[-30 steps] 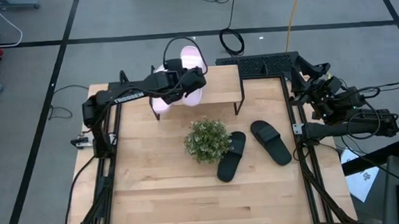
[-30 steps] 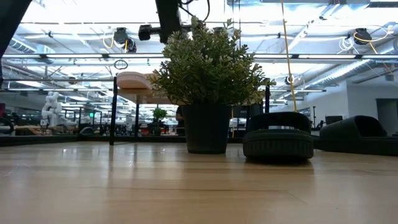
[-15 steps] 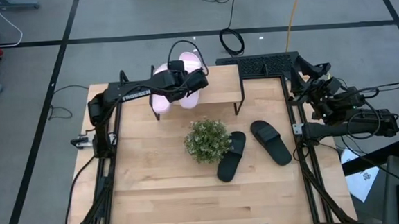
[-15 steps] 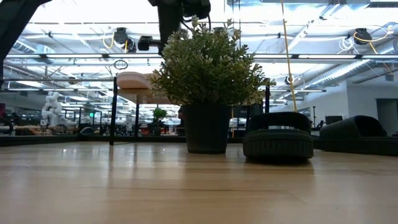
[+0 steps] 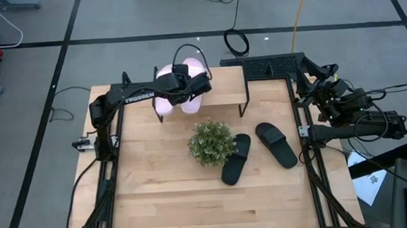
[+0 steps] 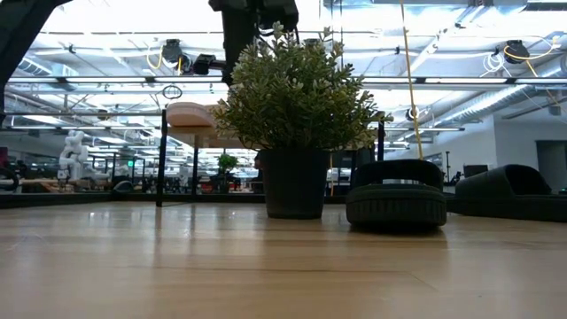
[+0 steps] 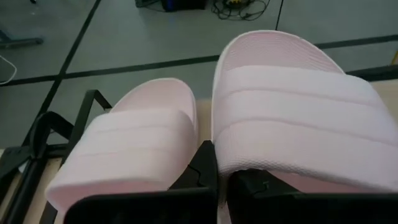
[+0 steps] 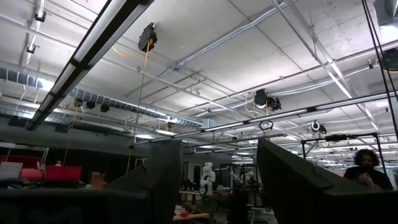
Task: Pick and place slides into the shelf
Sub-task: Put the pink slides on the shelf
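Observation:
Two pale pink slides sit side by side at the left end of the shelf [image 5: 223, 84], seen close in the left wrist view. My left gripper [image 7: 222, 171] [image 5: 186, 85] is over them, shut on the nearer pink slide [image 7: 286, 106] [image 5: 193, 100]. The other pink slide [image 7: 137, 143] [image 5: 165, 84] [image 6: 190, 115] rests sole down on the plank. Two black slides [image 5: 236, 159] [image 5: 276, 145] lie soles down on the table, right of the plant. My right gripper [image 8: 214, 180] waits open by the table's right edge, pointing up. My left gripper pinches the nearer pink slide at the strap's side wall [image 7: 219, 149], the side facing the other slide. One finger [image 7: 202, 168] stands outside between the two slides and one [image 7: 252, 183] is under the strap. Whether the sole rests on the plank cannot be told.
A small green potted plant [image 5: 211, 142] [image 6: 297, 97] stands mid-table in front of the shelf and hides much of it in the low view. The shelf's right half is bare plank. A black keyboard [image 5: 264, 66] lies behind the shelf. Open tabletop lies near and left.
My left gripper has lowered the held pink slide toward the shelf. The slide now lies alongside the other pink slide on the shelf's left end. The fingers have stayed shut.

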Robot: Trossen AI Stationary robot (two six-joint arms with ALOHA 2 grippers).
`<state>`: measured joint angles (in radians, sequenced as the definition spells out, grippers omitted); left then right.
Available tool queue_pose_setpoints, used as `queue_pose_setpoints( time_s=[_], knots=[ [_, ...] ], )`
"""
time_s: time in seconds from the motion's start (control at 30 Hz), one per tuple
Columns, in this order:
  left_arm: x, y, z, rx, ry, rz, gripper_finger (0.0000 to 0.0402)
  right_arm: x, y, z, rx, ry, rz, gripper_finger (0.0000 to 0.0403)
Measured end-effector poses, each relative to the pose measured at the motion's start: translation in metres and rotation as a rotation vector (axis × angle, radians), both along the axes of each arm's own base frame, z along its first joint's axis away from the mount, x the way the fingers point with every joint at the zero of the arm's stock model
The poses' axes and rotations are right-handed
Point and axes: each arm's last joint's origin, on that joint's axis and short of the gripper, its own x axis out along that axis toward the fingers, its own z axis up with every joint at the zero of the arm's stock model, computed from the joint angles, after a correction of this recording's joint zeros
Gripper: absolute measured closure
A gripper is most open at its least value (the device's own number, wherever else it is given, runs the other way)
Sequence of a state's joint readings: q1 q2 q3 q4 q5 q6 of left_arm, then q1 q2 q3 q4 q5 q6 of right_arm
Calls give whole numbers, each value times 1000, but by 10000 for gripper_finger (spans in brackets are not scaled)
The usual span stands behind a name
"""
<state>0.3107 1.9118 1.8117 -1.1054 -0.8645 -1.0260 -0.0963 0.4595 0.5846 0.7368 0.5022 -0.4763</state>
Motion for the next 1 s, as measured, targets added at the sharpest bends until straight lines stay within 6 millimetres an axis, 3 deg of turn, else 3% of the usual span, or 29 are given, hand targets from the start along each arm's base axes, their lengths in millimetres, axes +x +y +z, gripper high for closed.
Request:
queue_pose_setpoints(
  time_s=[0.4,1.0],
  knots=[
    [-3,0,-18,-57,37,-4,402,0,0,0,11,-11,13,206],
    [-6,9,-18,-43,50,13,401,0,0,0,12,-12,14,206]
  ],
)
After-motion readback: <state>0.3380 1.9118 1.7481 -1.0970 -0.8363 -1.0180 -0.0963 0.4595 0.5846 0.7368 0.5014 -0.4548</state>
